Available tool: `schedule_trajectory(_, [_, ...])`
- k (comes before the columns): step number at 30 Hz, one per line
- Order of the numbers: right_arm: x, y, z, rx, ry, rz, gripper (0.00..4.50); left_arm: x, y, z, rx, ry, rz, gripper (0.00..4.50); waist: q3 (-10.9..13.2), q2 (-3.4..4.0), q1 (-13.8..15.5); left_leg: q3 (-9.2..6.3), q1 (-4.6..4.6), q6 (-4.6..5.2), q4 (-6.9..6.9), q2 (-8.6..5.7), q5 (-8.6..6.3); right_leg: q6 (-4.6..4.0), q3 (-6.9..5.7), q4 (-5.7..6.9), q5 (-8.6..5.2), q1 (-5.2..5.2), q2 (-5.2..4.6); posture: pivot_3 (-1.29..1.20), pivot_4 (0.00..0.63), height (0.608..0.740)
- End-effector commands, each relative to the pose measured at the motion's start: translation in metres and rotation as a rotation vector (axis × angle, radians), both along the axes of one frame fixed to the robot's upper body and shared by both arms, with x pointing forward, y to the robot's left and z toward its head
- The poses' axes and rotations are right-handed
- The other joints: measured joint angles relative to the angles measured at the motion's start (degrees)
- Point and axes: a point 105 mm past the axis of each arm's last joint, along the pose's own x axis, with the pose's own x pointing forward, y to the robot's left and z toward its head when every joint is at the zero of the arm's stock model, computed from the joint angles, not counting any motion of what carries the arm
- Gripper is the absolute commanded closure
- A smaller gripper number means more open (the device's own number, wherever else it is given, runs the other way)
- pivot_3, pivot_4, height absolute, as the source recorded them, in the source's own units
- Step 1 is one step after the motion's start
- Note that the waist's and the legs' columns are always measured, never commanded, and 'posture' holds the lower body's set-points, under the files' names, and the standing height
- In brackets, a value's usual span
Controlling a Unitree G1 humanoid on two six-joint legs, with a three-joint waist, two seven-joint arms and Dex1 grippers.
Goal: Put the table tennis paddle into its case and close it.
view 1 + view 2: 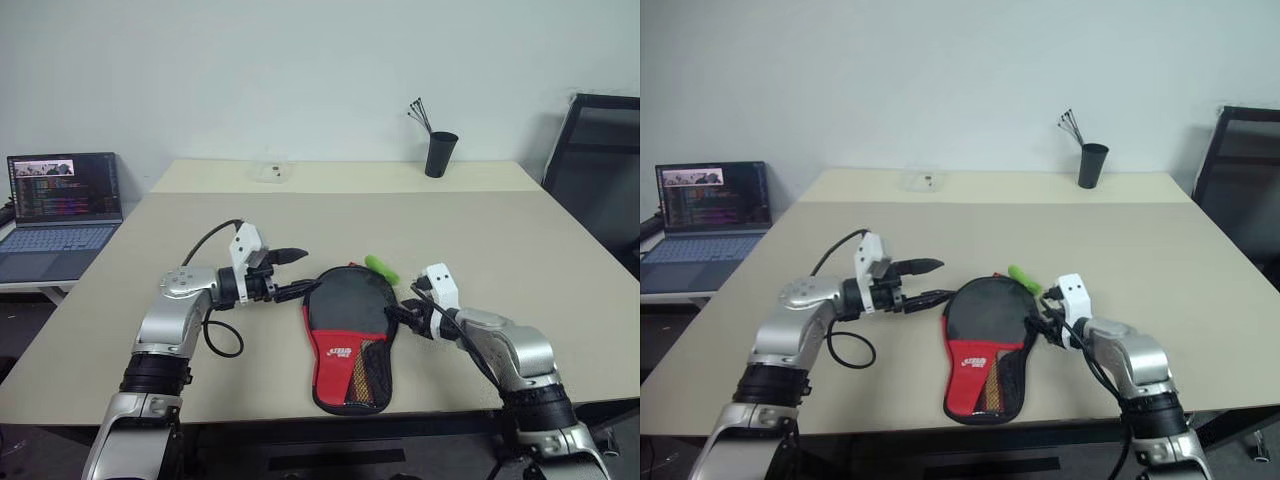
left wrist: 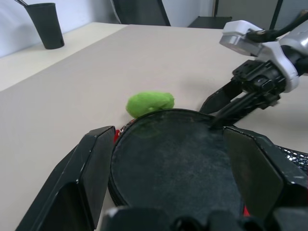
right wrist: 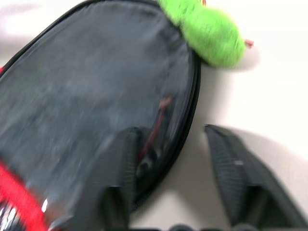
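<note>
The case (image 1: 349, 338) lies flat on the table (image 1: 500, 240), close to the front edge, with its round end at 12 o'clock and its narrow red end at 6 o'clock. The paddle cannot be seen anywhere; it is judged to be inside the case already, because the case looks full and flat. A green plush toy lies at about 1 o'clock against the round end.

The left gripper (image 1: 296, 274) is held at 9 o'clock from the round end, with its jaws spread wide and nothing between them. It is likely kept there to steady the case. The right gripper (image 1: 400, 316) is placed at 3 o'clock, right at the case's edge. Its jaws are spread too, and nothing is pinched. It is likely placed there because the zip runs along that edge.

In the head views, the whole case, both arms, a cup (image 1: 440, 154) at the far edge and a laptop (image 1: 62, 205) off to the left are shown. The zip is too small to be made out there.

In the right wrist view, the edge is shown from very close. One finger (image 3: 120, 173) lies over the black fabric and the other rests on the bare table beside it. A small reddish pull (image 3: 155, 129) is seen near the edge. Whether the zip is fully shut cannot be told.

In the left wrist view, the round end is seen between the spread left fingers (image 2: 94, 168), with the right gripper touching the far edge.
</note>
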Motion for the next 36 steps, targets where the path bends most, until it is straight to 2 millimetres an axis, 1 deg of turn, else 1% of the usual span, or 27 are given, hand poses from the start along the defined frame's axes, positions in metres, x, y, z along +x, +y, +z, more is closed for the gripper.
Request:
schedule_trajectory(1, [-0.008,-0.003,0.037,0.035,-0.098,0.042,0.36,-0.001,-0.006,0.010,0.010,-0.048,-0.035,0.61,0.0,0.01,0.0,0.00,-0.01,0.00,0.00,0.00,0.00,0.00,0.00,-0.01,0.00,0.00,0.00,0.00,0.150,0.740])
schedule_trajectory(2, [-0.007,-0.004,0.047,0.056,-0.124,0.039,0.05,-0.001,-0.008,0.009,0.013,-0.042,-0.043,0.61,0.0,0.02,0.0,0.01,-0.01,0.00,0.00,0.00,0.00,0.00,0.00,-0.02,0.00,-0.01,0.00,0.00,0.150,0.740])
schedule_trajectory(5, [0.003,-0.007,0.075,0.094,-0.206,0.016,0.02,0.002,-0.015,0.000,0.023,-0.018,-0.066,0.61,0.0,0.03,0.0,0.00,0.00,0.00,0.00,0.00,0.00,0.00,-0.01,0.00,0.00,-0.01,0.01,0.00,0.150,0.740])
schedule_trajectory(7, [0.012,-0.006,0.084,0.097,-0.235,0.007,0.02,0.004,-0.021,-0.007,0.035,-0.002,-0.083,0.61,0.0,0.03,0.0,-0.01,0.01,0.00,0.01,0.00,0.00,0.00,-0.03,0.01,-0.01,0.00,0.01,0.00,0.150,0.740])
schedule_trajectory(9, [0.021,-0.003,0.086,0.089,-0.249,0.002,0.02,0.006,-0.026,-0.014,0.046,0.012,-0.100,0.61,0.0,0.02,0.0,0.00,0.01,0.00,0.01,0.00,0.00,0.00,-0.04,-0.01,-0.01,0.00,0.01,0.00,0.150,0.740])
schedule_trajectory(15, [0.051,0.011,0.082,0.037,-0.289,0.004,0.02,0.015,-0.037,-0.041,0.096,0.042,-0.118,0.61,0.0,0.02,0.0,0.07,-0.04,0.00,-0.04,-0.01,0.00,0.01,0.00,-0.05,0.00,-0.05,0.02,0.00,0.150,0.740])
schedule_trajectory(18, [0.065,0.017,0.078,0.010,-0.296,-0.007,0.02,0.017,-0.044,-0.049,0.106,0.043,-0.131,0.61,0.0,0.03,-0.1,0.07,-0.03,0.01,-0.04,-0.01,0.00,0.01,0.00,-0.02,0.01,-0.05,0.04,0.00,0.150,0.740])
schedule_trajectory(20, [0.071,0.018,0.075,-0.014,-0.298,-0.016,0.02,0.017,-0.047,-0.051,0.108,0.041,-0.140,0.61,0.0,0.03,-0.1,0.06,-0.04,0.01,-0.04,-0.01,0.00,0.01,-0.02,-0.02,0.01,-0.06,0.05,0.00,0.150,0.740])
schedule_trajectory(24, [0.078,0.030,0.075,-0.017,-0.303,0.018,0.02,0.018,-0.048,-0.053,0.107,0.039,-0.143,0.61,0.0,0.04,-0.1,0.07,-0.04,0.01,-0.05,-0.01,0.00,-0.10,0.00,-0.02,0.08,-0.06,0.05,0.00,0.150,0.740])
schedule_trajectory(27, [0.081,0.038,0.068,-0.034,-0.292,0.037,0.02,0.019,-0.049,-0.054,0.106,0.037,-0.145,0.61,0.0,0.04,-0.2,0.07,-0.04,0.01,-0.05,-0.01,0.00,-0.15,-0.01,-0.02,0.10,-0.05,0.05,0.00,0.150,0.740])
schedule_trajectory(32, [0.085,0.044,0.061,-0.045,-0.281,0.046,0.02,0.021,-0.054,-0.051,0.098,0.020,-0.155,0.61,0.0,0.04,-0.2,0.06,-0.04,0.01,-0.05,-0.01,0.00,-0.17,-0.02,0.00,0.11,-0.05,0.05,0.00,0.150,0.740])
schedule_trajectory(36, [0.089,0.044,0.056,-0.065,-0.281,0.039,0.02,0.021,-0.058,-0.052,0.104,0.015,-0.169,0.61,0.0,0.04,-0.2,0.06,-0.04,0.01,-0.05,-0.01,0.00,-0.18,-0.02,0.00,0.13,-0.06,0.06,0.00,0.150,0.740])
